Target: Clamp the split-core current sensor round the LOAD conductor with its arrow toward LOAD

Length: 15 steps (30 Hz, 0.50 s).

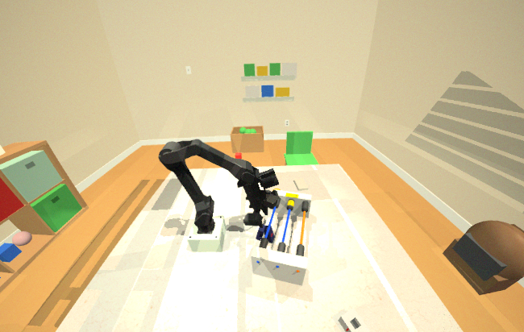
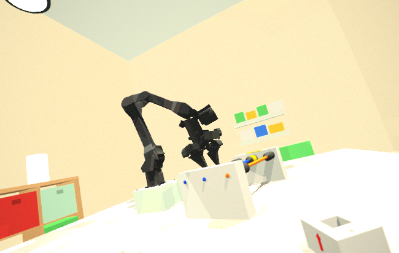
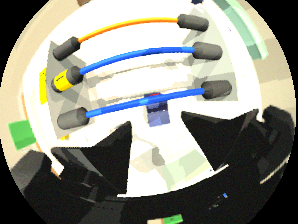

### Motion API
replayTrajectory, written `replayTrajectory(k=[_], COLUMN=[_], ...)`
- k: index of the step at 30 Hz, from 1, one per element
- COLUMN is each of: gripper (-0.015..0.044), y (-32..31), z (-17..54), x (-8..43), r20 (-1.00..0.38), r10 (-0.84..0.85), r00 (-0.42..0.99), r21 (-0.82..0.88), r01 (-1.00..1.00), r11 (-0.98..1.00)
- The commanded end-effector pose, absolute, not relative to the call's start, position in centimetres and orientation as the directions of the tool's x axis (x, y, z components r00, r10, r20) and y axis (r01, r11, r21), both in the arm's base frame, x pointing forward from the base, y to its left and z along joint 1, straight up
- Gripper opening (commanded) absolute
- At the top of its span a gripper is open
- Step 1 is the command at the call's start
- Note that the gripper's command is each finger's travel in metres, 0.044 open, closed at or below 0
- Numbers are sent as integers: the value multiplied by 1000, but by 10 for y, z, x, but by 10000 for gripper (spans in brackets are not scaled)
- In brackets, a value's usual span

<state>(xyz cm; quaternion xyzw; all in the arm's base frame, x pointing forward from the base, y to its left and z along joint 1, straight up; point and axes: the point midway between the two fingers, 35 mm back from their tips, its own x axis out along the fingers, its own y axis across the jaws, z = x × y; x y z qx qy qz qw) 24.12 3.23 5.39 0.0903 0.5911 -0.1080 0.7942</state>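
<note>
clock faces: 12 = top of the view named. top view: fingers (image 1: 264, 213) (image 2: 212, 165) are open, nothing between them, pointing down at about 2 o'clock from the pale green base (image 1: 206, 243) (image 2: 150, 201). dark blue sensor (image 1: 264, 234) (image 3: 157, 104) stands on the tabletop (image 1: 197, 296) (image 2: 150, 232) at 3 o'clock from the base, by the outer blue conductor (image 1: 270, 222) (image 3: 120, 106), apart from the fingers. arrow direction: can't tell.

middle blue conductor (image 1: 286, 226) (image 2: 246, 162) (image 3: 150, 51) has a yellow sleeve (image 1: 291, 203) (image 2: 252, 158) (image 3: 63, 80) at its 12 o'clock end, top view; lettering too small to read. orange conductor (image 1: 303, 229) (image 2: 258, 161) (image 3: 130, 22) is at 3 o'clock from it. grey box with red arrow (image 1: 355, 322) (image 2: 361, 242) sits at 4 o'clock from the near end block (image 1: 279, 267) (image 2: 215, 194) (image 3: 230, 70), well apart.
</note>
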Motion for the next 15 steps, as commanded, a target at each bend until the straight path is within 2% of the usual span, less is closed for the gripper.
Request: replayTrajectory(k=[1,15], gripper=[327,327], y=[31,29], z=[45,22], x=[242,247], r20=[-960,-960], r10=[-71,-71], r00=[269,269], r21=[7,7], r01=[279,279], r11=[960,960])
